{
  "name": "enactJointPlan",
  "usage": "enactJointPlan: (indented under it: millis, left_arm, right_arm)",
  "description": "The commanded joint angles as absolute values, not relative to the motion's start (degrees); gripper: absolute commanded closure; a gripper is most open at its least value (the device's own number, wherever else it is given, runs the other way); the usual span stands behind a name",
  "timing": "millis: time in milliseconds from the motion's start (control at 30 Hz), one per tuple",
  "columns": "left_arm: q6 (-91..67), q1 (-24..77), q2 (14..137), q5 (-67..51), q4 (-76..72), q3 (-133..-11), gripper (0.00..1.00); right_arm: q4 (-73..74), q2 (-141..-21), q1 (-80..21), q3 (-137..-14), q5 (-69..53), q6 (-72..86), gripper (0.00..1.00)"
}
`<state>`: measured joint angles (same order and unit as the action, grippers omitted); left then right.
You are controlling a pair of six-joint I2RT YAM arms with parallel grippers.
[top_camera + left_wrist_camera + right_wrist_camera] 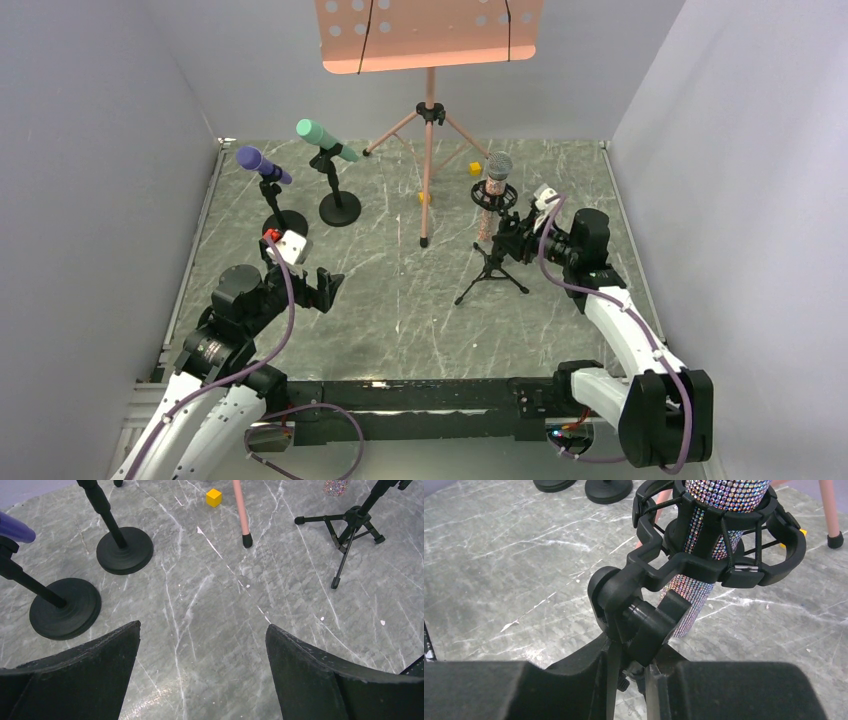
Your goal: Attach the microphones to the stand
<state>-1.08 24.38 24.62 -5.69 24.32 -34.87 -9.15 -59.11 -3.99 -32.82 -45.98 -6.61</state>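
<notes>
Near left: left gripper (202,630) hangs well above the marble floor, fingers spread wide, nothing between them. It points toward the far right and is well apart from every stand.

Near right, a little farther in: right gripper (628,674), fingers drawn in around the post of the tripod stand (490,272), just under the swivel joint. The pads look pressed to the post; firmness of the grip cannot be judged.

Key relation: the glittery microphone (724,492) lies directly above and just beyond the right gripper, seated in the shock mount (704,567). Its long axis is near upright, mesh head up, with the body passing down through the ring and ending short of the floor. The right arm is much the nearer; the left would have to cross the table.

Far left: purple microphone (262,164) and mint-green microphone (325,139) each sit tilted in a clip on a round-base stand (340,208), heads toward the left wall.

Judgement: all three appear mounted. Any next move is likely a steadying or aiming of the tripod's mount, then release.
</notes>
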Motion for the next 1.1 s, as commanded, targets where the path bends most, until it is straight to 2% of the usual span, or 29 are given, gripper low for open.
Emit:
enactJointPlan:
  millis: [0,100,233,400,767,933,1067]
  left_arm:
    - [-0.70,24.08,24.56,-5.14,22.59,-34.91,0.01]
    - [-0.70,24.08,24.27,-5.10,22.57,-34.83,0.01]
    - [-0.70,24.08,24.22,-5.02,22.71,-34.89,0.01]
    - [-0.70,24.08,24.19,-5.00,22.59,-34.81,0.01]
    - [-0.70,24.08,24.82,-4.66,22.63,-34.80,0.01]
    - [-0.70,24.13,25.18,-4.24,22.87,-34.89,0.01]
    - [-0.70,24.08,25.30,-3.69,22.80,-34.80,0.01]
  right_arm:
    - [-11.68,-59.49,-4.30,-34.05,-46.27,-11.40,0.77]
    - [-8.32,-60.17,-4.09,-35.68,-48.14,-19.38,0.88]
    - [-6.73,-61.60,-3.01,-37.09,-50.80,-26.84,0.94]
    - [-13.51,-64.26,-0.39,-37.84,-53.70,-27.19,0.96]
    - [-38.63,-76.53,3.08,-39.63,-56.33,-19.52,0.97]
    - [-49.41,-84.94,4.40,-43.04,-56.08,-14.22,0.97]
    - [-52.39,-90.53,5.11,-47.12,-55.10,-12.80,0.97]
